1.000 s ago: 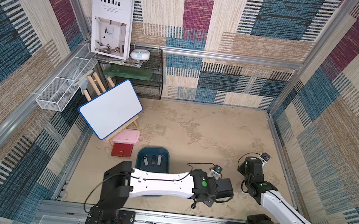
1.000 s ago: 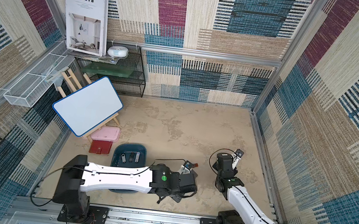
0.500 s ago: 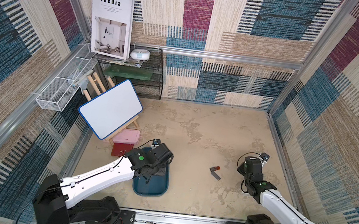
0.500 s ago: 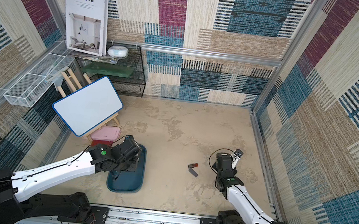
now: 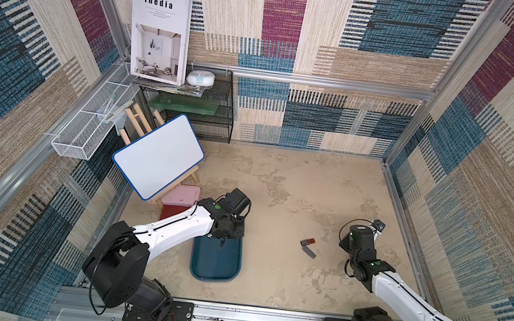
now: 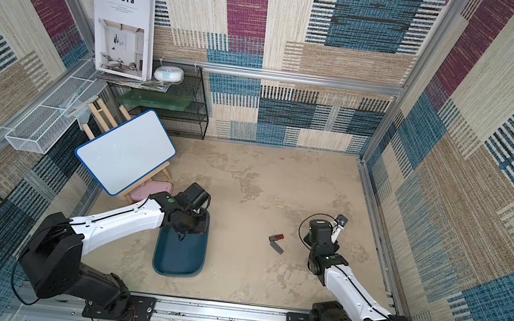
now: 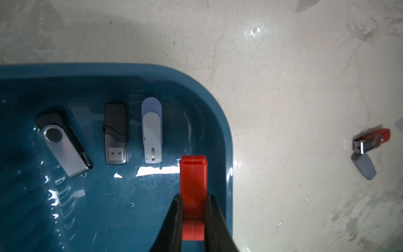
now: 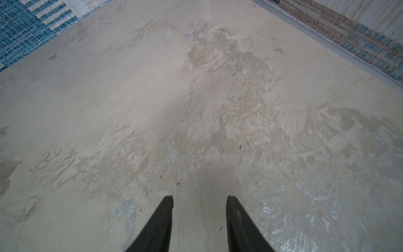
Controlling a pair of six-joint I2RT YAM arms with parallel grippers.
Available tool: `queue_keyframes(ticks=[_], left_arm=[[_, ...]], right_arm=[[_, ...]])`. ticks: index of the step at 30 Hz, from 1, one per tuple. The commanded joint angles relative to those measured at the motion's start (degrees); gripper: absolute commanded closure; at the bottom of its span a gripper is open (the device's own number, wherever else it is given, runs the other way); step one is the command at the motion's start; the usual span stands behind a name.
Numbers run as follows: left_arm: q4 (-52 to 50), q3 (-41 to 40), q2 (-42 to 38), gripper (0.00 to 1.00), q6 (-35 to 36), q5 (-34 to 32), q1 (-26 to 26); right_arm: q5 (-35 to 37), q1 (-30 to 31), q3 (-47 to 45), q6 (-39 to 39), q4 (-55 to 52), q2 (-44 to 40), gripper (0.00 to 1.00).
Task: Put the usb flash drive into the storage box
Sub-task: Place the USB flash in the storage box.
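My left pincer (image 7: 193, 197) is clamped on a red drive (image 7: 193, 174), over the box (image 7: 226, 135) near its rim. Three drives (image 7: 115, 133) lie inside the box. My right pincer (image 8: 199, 198) stands apart, empty, above the mottled beige bench (image 5: 314, 183). A swivel drive (image 5: 308, 242) lies between the arms. Farther back I see a whiteboard (image 5: 159, 156), a wire rack (image 5: 220, 122) and a magazine (image 5: 159, 33) reading "Inedia" against woven patchwork walls (image 5: 369, 30).

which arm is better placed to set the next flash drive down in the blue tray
Left. The left gripper is shut on the red flash drive, directly over the blue tray. The right gripper is open and empty over the table, away from the tray.
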Motion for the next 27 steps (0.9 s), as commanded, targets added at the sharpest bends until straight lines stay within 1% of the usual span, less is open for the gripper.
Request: queue_keyframes(ticks=[1,11,23,25,27], left_arm=[[1.17,0.41,1.95,0.85,0.34,0.03,0.39],[3.41,0.95,6.84,0.85,0.66,-1.42,1.16],[1.27,3.71,11.54,0.82,1.48,-4.05,1.27],[1.19,3.82,11.71,0.80,1.40,-3.80,1.24],[0.95,3.82,11.60,0.74,1.26,-3.87,1.23]], right_arm=[[-0.03,0.06,0.22,0.03,0.91,0.06,0.55],[0.11,0.06,0.22,0.12,0.82,-0.13,0.55],[0.00,0.06,0.05,0.00,0.68,-0.42,0.55],[0.04,0.06,-0.04,-0.04,0.77,-0.51,0.55],[0.01,0.12,0.00,-0.04,0.77,-0.51,0.55]])
